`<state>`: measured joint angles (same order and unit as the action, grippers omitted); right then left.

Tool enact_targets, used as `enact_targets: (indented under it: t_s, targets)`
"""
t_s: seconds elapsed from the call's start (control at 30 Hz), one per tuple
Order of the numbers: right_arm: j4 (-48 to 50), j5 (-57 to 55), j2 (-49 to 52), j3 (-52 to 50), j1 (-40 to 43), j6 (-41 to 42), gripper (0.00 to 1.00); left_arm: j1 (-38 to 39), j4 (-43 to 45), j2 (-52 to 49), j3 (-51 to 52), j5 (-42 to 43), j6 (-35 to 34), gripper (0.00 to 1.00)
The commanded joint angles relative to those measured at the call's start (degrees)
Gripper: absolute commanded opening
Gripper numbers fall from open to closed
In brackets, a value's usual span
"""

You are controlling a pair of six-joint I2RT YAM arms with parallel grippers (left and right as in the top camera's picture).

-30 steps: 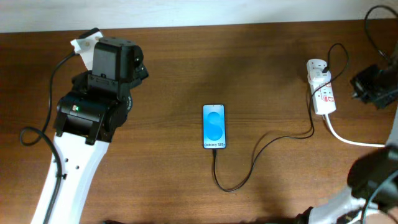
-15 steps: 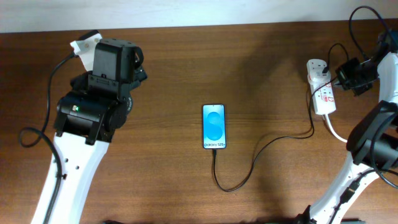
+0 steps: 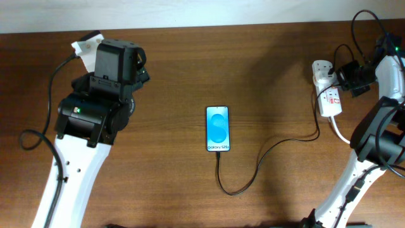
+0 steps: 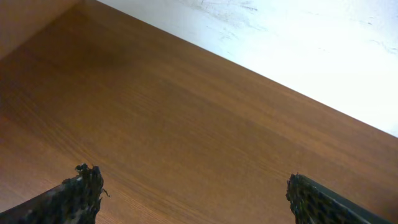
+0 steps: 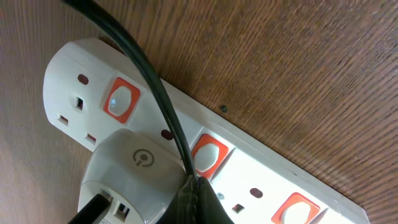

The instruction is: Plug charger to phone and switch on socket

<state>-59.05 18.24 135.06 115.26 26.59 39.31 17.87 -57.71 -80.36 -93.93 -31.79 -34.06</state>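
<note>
Our right claw (image 5: 199,200) shows in its wrist view as one dark wedge, its fingers pressed together and holding nothing. The tip sits at the lower edge of the middle orange-red switch (image 5: 209,155) on the socket (image 5: 68,99). Just beside that tip, a white plug adapter (image 5: 134,171) is seated in the strip, and the black charger (image 5: 146,68) lead runs across the strip above it. From overhead, the same claw (image 3: 346,76) hangs at the right side of the socket (image 3: 329,95), which lies near the far right edge of the brown wooden surface (image 3: 177,76). The charger (image 3: 219,164) trails from there in a loose loop, and its tip meets the near short edge of the phone (image 3: 217,128), which lies flat mid-surface with its screen lit. Well apart on the left, our left claw (image 4: 196,198) hovers spread wide, with only bare wood between its fingertips (image 4: 81,193).
</note>
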Motion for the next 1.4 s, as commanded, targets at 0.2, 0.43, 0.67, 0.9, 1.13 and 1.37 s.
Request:
enact_targets:
  t_s: [0.2, 0.43, 0.67, 0.9, 1.13, 1.37]
  targets:
    - [-2.6, -8.7, 5.1, 0.2, -7.6, 0.4, 0.04, -0.2, -0.1, 0.3, 0.2, -1.0, 0.5, 0.99]
    - [-12.4, -20.4, -37.9, 1.0, -9.0, -16.6, 0.04, -0.2, -0.1, 0.3, 0.2, -1.0, 0.5, 0.99]
    - [-12.2, -18.0, -74.3, 1.0, -18.8, -23.2, 0.98, -0.2, -0.1, 0.3, 0.2, -1.0, 0.5, 0.99]
    - [-18.0, -18.0, -87.6, 0.9, -19.1, -23.2, 0.98, -0.2, -0.1, 0.3, 0.2, -1.0, 0.5, 0.99]
    - [-25.7, -19.9, -105.4, -5.2, -22.4, -23.3, 0.98, -0.2, -0.1, 0.3, 0.2, -1.0, 0.5, 0.99]
    - [18.6, -23.4, -126.4, -60.6, -24.2, -24.7, 0.98, -0.2, -0.1, 0.3, 0.2, -1.0, 0.5, 0.99]
